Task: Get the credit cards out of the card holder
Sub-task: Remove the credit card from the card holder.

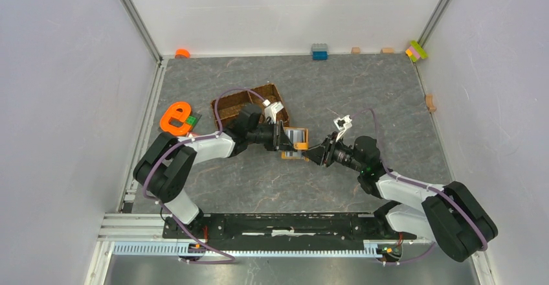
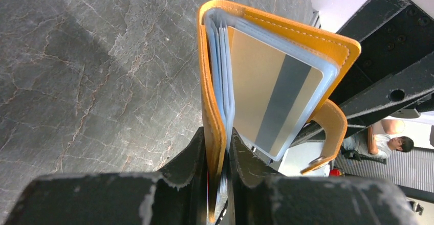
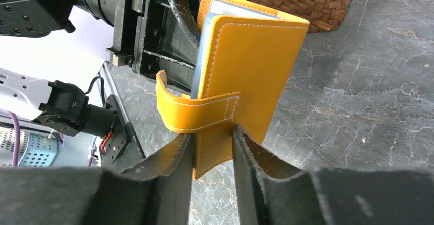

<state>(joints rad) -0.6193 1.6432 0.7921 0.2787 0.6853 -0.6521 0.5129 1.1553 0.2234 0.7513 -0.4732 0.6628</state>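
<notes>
The orange card holder (image 1: pixel 294 144) hangs half open above the table between both arms. My left gripper (image 1: pixel 285 139) is shut on one cover (image 2: pixel 211 107) together with a few pale blue sleeves, seen at the left gripper (image 2: pixel 219 153). A beige credit card (image 2: pixel 266 92) with a grey stripe sits in the front sleeve; other cards are hidden. In the right wrist view the other cover (image 3: pixel 256 66) faces me with its snap tab (image 3: pixel 189 115) hanging loose. My right gripper (image 3: pixel 214 148) stands open, its fingertips either side of that cover's lower corner, as the right gripper (image 1: pixel 312 153) meets the holder from the right.
A brown woven tray (image 1: pixel 249 107) stands just behind the left gripper, its rim (image 3: pixel 297 0) close behind the holder. An orange e-shaped toy (image 1: pixel 175 118) lies at the left. Small bricks (image 1: pixel 319 52) line the far wall, and one more lies by the right wall (image 1: pixel 430 102).
</notes>
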